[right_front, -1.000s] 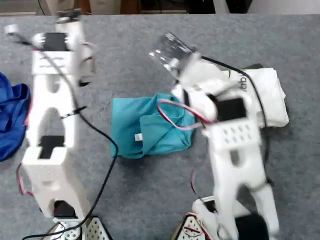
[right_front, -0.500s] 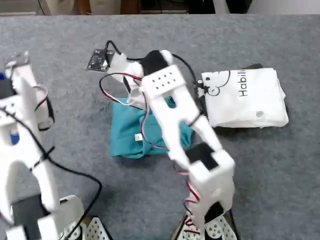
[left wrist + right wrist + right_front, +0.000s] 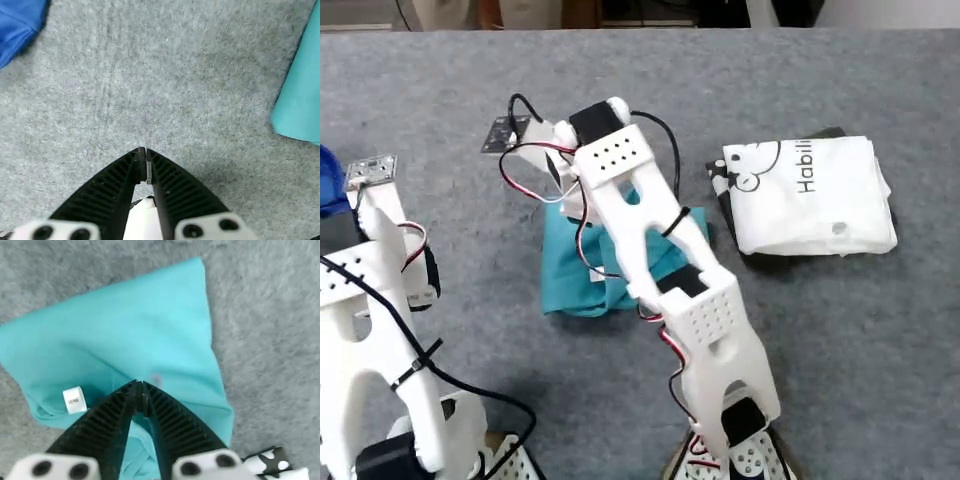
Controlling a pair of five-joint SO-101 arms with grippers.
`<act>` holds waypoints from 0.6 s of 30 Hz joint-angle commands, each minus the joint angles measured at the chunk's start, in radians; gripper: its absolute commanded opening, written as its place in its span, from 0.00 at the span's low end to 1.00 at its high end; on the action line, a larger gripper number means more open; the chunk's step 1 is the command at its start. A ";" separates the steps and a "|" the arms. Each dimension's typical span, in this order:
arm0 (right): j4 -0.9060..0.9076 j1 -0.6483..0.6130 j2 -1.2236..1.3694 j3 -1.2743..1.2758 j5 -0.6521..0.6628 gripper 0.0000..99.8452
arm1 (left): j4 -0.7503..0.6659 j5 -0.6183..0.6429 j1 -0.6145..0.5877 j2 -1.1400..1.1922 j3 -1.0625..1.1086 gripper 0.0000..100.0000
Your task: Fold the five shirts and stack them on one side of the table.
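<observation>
A loosely folded teal shirt (image 3: pixel 565 272) lies mid-table, with its white tag (image 3: pixel 74 400) showing. My right arm (image 3: pixel 620 190) stretches over it. The right gripper (image 3: pixel 137 388) is shut, tips over the middle of the teal shirt (image 3: pixel 125 335), with no fabric seen pinched. A folded white shirt (image 3: pixel 810 195) sits on a dark one (image 3: pixel 718 182) at the right side. A blue shirt (image 3: pixel 328 180) lies crumpled at the left edge. My left gripper (image 3: pixel 144 156) is shut and empty above bare grey table, between the blue shirt (image 3: pixel 20 20) and the teal shirt (image 3: pixel 305 100).
Grey felt (image 3: pixel 840 90) covers the whole table. My left arm (image 3: pixel 380 300) stands at the front left, and both arm bases sit at the front edge. Red and black cables hang along the right arm above the teal shirt.
The right arm has swung left from beside the white shirt to over the teal shirt, uncovering the white stack. The left arm has drawn back toward the front left.
</observation>
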 commanded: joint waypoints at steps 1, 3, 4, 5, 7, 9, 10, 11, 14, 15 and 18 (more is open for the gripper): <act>0.021 -0.036 -0.010 -0.048 0.005 0.00 | -0.008 -0.005 -0.009 -0.027 -0.005 0.02; 0.021 -0.054 -0.010 -0.048 0.005 0.00 | -0.006 -0.005 -0.011 -0.035 -0.002 0.02; 0.021 -0.064 -0.010 -0.047 0.005 0.00 | -0.003 -0.005 -0.011 -0.038 0.003 0.02; 0.023 -0.074 -0.010 -0.042 0.005 0.00 | -0.002 -0.005 -0.011 -0.042 0.005 0.02; 0.023 -0.094 -0.016 -0.016 0.005 0.00 | 0.000 -0.005 -0.011 -0.048 0.005 0.02; 0.018 -0.099 -0.019 0.024 0.005 0.00 | 0.000 -0.005 -0.011 -0.051 0.005 0.02; 0.017 -0.093 -0.010 0.053 0.008 0.00 | 0.000 -0.005 -0.011 -0.051 0.005 0.02; 0.017 -0.079 -0.001 0.076 0.008 0.00 | 0.000 -0.005 -0.011 -0.051 0.005 0.02; 0.020 -0.024 0.021 0.147 0.005 0.00 | 0.000 -0.005 -0.011 -0.051 0.006 0.02; 0.021 -0.008 0.019 0.170 0.003 0.00 | 0.000 -0.005 -0.011 -0.051 0.006 0.02; 0.020 0.035 0.002 0.240 -0.031 0.00 | 0.000 -0.005 -0.011 -0.050 0.006 0.02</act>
